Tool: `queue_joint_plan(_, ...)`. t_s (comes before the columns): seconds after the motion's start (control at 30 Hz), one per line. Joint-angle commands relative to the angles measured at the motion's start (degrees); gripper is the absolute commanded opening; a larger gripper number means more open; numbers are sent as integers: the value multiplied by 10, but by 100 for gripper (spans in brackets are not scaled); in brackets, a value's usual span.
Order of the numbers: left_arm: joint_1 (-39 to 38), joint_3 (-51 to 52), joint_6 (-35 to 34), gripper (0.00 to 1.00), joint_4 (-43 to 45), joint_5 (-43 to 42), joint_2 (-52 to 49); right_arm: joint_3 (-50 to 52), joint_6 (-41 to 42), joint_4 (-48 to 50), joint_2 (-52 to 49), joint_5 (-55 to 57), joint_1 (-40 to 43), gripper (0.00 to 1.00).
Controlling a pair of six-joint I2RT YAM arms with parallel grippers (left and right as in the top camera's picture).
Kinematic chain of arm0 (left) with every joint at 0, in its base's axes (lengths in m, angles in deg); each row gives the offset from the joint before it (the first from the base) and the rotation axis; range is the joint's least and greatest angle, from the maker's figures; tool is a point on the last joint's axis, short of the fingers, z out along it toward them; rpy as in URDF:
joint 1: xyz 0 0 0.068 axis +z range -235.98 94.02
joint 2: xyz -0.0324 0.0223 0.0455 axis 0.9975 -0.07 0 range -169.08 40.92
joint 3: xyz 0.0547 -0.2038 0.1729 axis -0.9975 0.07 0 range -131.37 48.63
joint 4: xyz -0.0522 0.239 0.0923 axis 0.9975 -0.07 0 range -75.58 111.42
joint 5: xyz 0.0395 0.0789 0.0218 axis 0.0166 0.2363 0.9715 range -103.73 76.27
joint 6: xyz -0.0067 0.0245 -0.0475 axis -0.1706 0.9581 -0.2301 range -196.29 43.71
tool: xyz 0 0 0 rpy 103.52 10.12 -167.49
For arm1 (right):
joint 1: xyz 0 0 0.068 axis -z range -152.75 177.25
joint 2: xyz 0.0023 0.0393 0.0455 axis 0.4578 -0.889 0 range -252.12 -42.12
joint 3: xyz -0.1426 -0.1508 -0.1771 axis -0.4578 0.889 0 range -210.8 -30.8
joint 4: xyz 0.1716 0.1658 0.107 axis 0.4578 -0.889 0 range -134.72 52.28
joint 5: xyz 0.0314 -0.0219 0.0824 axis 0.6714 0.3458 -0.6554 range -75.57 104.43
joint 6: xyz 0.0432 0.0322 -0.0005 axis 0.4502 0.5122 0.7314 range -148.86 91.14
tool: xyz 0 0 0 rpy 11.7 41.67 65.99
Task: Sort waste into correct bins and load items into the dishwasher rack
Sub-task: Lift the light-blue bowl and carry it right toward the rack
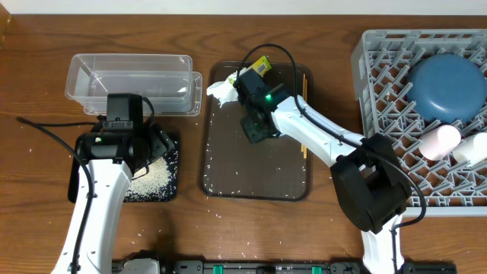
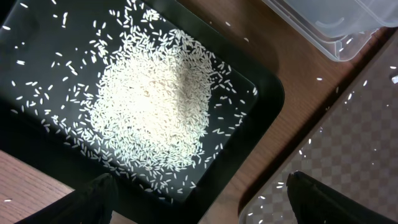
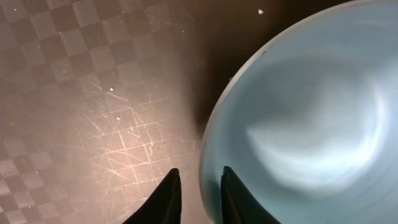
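My left gripper is open and empty above the black tray, which holds a heap of rice; it also shows in the overhead view. My right gripper is closing on the rim of the light-blue bowl, one finger inside and one outside, over the brown tray. From overhead the right gripper hides the bowl. The tissue, wrapper and chopsticks lie on the brown tray. The grey rack holds the dark-blue dish, pink cup and white cup.
The clear tub stands behind the black tray, left of the brown tray. Stray rice grains lie scattered on the brown tray and on the wooden table. The rack fills the right side.
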Motion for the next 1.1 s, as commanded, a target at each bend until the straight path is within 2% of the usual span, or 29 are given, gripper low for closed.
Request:
queue_joint_plan(0.0, 3, -9, 8, 90, -2, 7, -3, -10, -5, 0, 0, -11, -7, 19)
queue_joint_plan(0.2, 3, -9, 8, 90, -2, 7, -3, -9, -4, 0, 0, -3, -8, 23)
queue_joint_plan(0.63, 3, -9, 8, 90, -2, 7, -3, -5, -4, 3, -7, 29, -6, 22)
queue_joint_plan(0.7, 3, -9, 8, 90, -2, 7, -3, -4, -4, 4, -12, 28, -5, 19)
queue_joint_plan(0.9, 3, -9, 8, 90, -2, 7, -3, -4, 0, 3, -12, 28, -5, 18)
queue_joint_plan(1.0, 3, -9, 8, 90, -2, 7, -3, -4, 1, 3, -12, 28, -5, 6)
queue_joint_plan(1.07, 3, -9, 8, 90, -2, 7, -3, -7, 1, 2, -12, 28, -5, 3)
